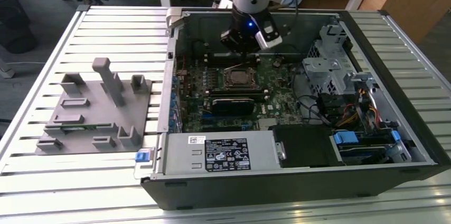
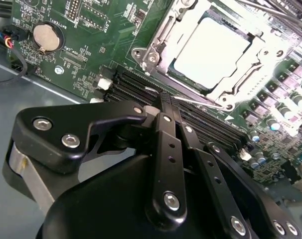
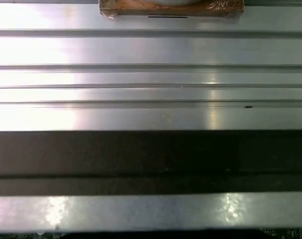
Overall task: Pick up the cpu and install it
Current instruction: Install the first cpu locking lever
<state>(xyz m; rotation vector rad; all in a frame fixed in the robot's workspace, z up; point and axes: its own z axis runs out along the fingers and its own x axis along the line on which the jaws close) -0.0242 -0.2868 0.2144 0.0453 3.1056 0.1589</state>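
Closed and holding nothing, the gripper shows in the second wrist view with its black fingers pressed together, their tips hanging just above the row of black memory slots on the green motherboard. Just beyond those slots the cpu lies flat in its socket, its bright silvery top bare and ringed by the metal socket frame. A round coin battery sits on the board farther off to one side.

From the exterior view, the gripper hangs inside the open computer case, over the far part of the motherboard, with the cpu in its socket just on the near side of it. The case lies on a ribbed metal table. Near the table's edge at the exterior view's left rests a grey fixture plate with upright blocks.

Ribbed metal slats appear in the first wrist view.
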